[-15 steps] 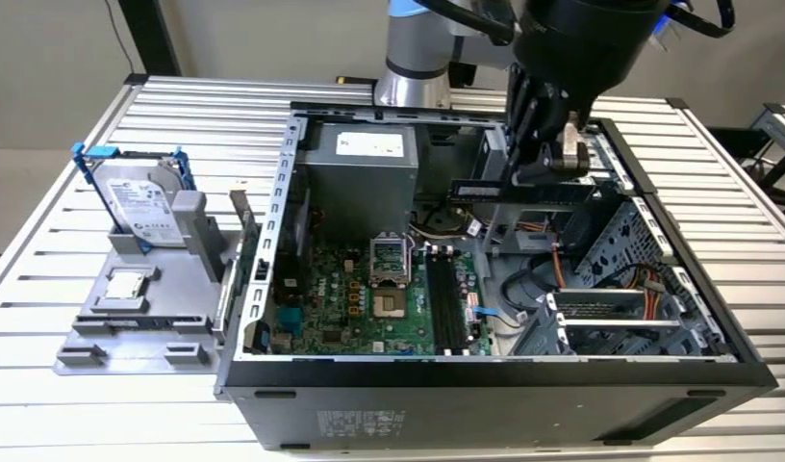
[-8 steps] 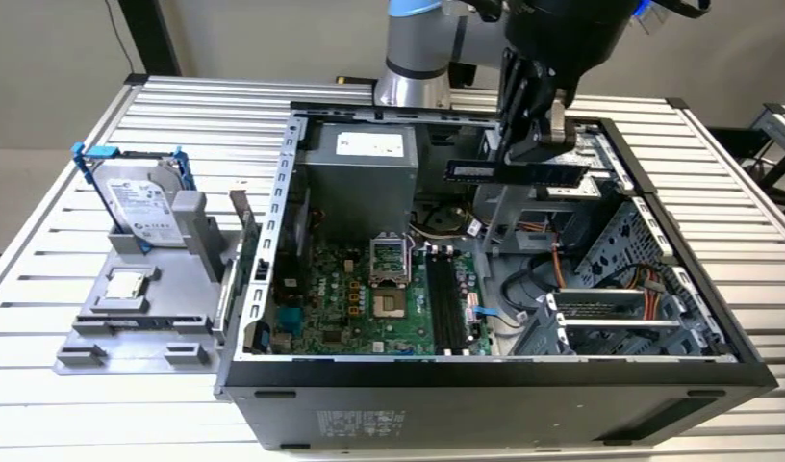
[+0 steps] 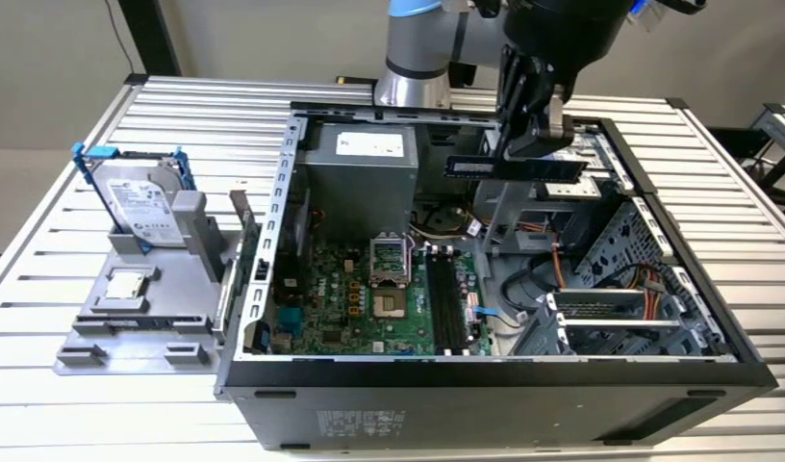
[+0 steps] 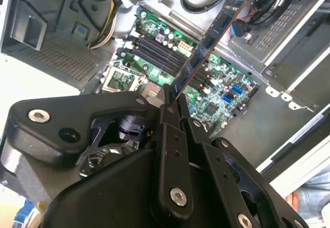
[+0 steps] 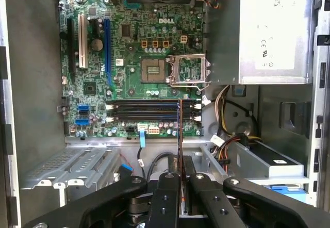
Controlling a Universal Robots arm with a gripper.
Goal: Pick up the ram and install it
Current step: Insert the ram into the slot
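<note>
The fingers [image 5: 166, 197] clamp the ram [image 5: 180, 125] above the motherboard [image 5: 134, 58], wrist pointing straight down into the case [image 3: 495, 385].

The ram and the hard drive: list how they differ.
The ram is a thin stick clamped in the gripper above the open computer case; the hard drive is a boxy silver unit in a blue frame, standing on a grey stand outside it. Neither is mounted inside.
</note>
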